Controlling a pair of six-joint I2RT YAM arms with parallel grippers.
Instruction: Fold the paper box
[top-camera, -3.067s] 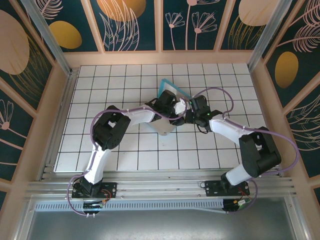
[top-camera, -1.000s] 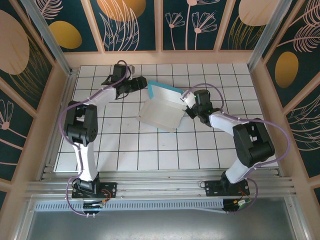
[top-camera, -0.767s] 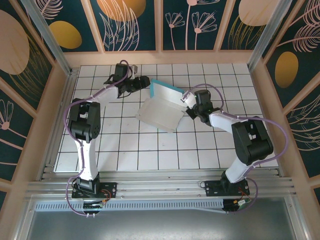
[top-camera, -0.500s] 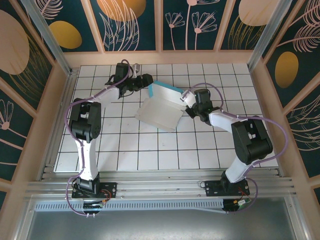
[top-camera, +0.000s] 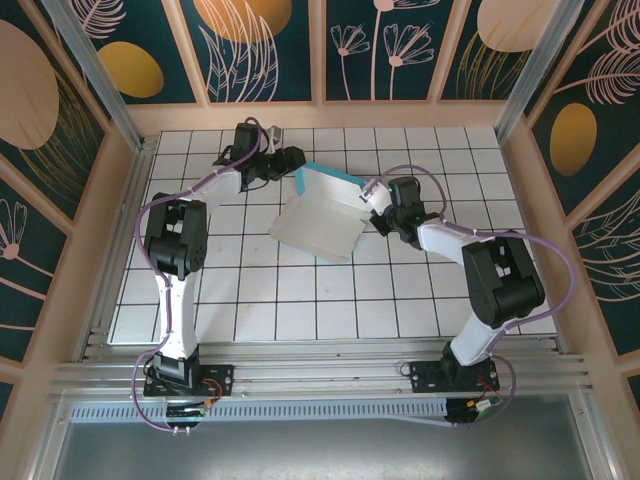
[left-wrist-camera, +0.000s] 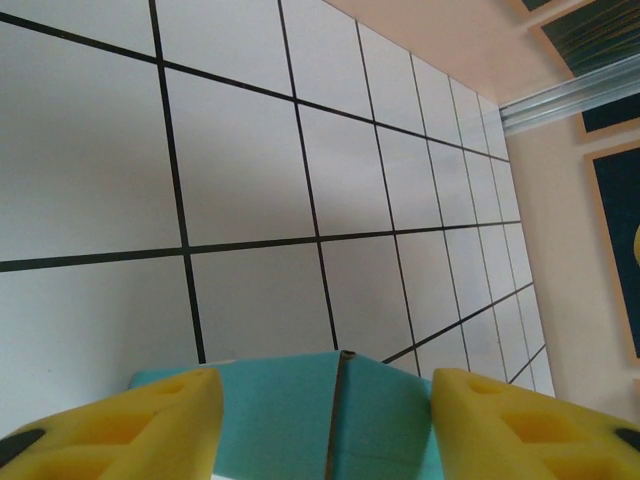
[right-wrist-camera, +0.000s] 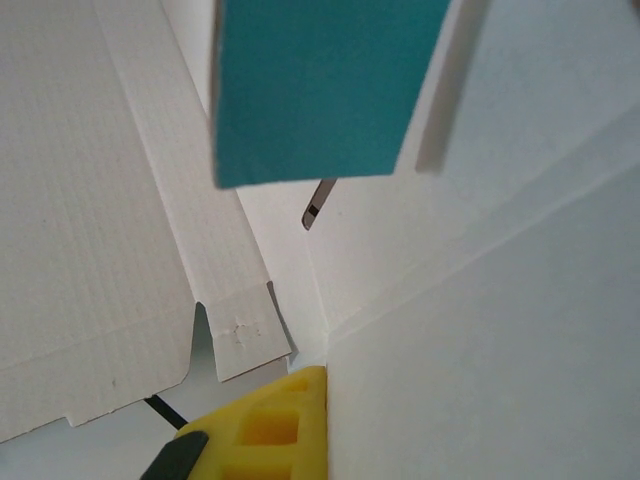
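The paper box (top-camera: 318, 225) lies half unfolded mid-table, pale whitish-grey side up, with a turquoise flap (top-camera: 330, 183) standing along its far edge. My left gripper (top-camera: 296, 160) is at the flap's left end. In the left wrist view its yellow fingers (left-wrist-camera: 110, 430) stand apart, and the turquoise flap (left-wrist-camera: 330, 410) with a crease fills the gap between them. My right gripper (top-camera: 370, 208) is shut on the box's right edge. In the right wrist view one yellow finger (right-wrist-camera: 270, 420) presses against a white panel (right-wrist-camera: 480, 330); the other finger is hidden behind it.
The white tiled table (top-camera: 220, 290) is ringed by a peach wall (top-camera: 320, 115) at the back and both sides. Aluminium rails (top-camera: 300, 375) run along the near edge by the arm bases. Open tiles lie left of and in front of the box.
The left gripper has risen and moved left and back to the left end of the turquoise flap, and its jaws have narrowed. The right gripper and the box have shifted and turned.
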